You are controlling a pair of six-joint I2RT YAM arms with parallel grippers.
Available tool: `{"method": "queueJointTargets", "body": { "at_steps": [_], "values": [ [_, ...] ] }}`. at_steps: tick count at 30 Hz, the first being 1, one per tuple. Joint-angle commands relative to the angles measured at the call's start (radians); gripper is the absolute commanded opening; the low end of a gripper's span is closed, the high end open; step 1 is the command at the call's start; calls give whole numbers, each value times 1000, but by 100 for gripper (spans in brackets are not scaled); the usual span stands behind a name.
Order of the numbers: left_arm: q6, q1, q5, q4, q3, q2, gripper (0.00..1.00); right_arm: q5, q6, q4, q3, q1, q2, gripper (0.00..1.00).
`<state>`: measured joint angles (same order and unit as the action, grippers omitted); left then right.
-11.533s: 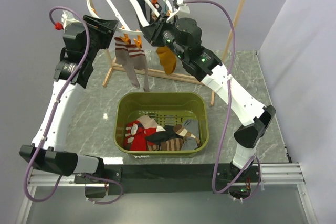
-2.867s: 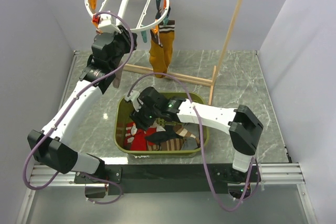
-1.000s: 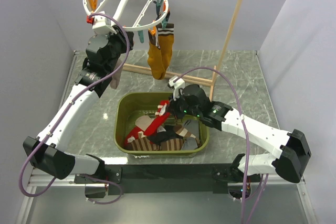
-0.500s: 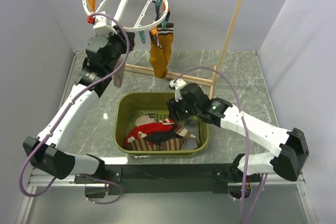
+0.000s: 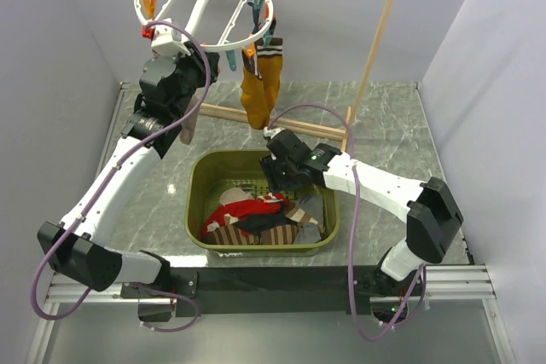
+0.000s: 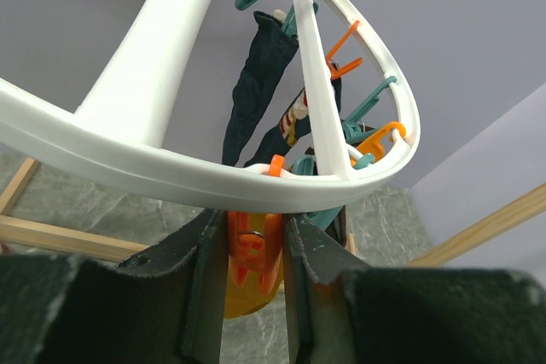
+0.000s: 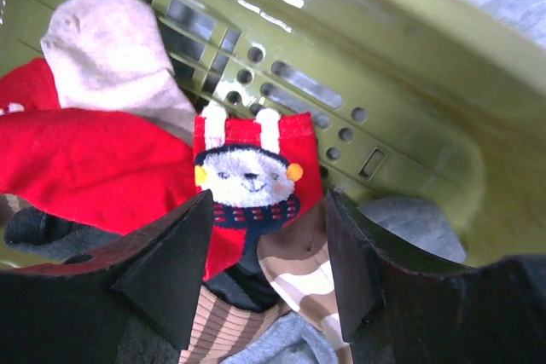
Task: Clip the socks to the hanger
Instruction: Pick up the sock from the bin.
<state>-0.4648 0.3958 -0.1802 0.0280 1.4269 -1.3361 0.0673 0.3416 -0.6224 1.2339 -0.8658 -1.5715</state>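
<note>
we pinch a clip under the hanger
our left gripper squeezes it; our right gripper hangs spread above the red sock in the basket.

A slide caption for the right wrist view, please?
Open right gripper above a red bunny-face sock in the olive basket.

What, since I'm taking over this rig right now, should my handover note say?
The left end effector is closed on an orange clip under the hanger ring.
The right end effector is open and empty, low over the red sock in the green basket.
Done: the mustard sock and the dark sock hang clipped.
Left: the red sock, the striped sock and others in the basket.
</note>
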Motion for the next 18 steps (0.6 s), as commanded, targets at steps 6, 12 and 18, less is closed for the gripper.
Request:
{"method": "queueJointTargets", "body": {
  "at_steps": [6, 12, 18],
  "values": [
    [23, -5, 7, -5, -13, 28, 15, -24, 95, 39, -59, -73, -61, 62],
    [37, -3, 21, -2, 7, 18, 15, 113, 102, 32, -62, -82, -107, 58],
    [31, -5, 25, -2, 6, 23, 15, 181, 57, 26, -47, -82, -125, 17]
  ]
}}
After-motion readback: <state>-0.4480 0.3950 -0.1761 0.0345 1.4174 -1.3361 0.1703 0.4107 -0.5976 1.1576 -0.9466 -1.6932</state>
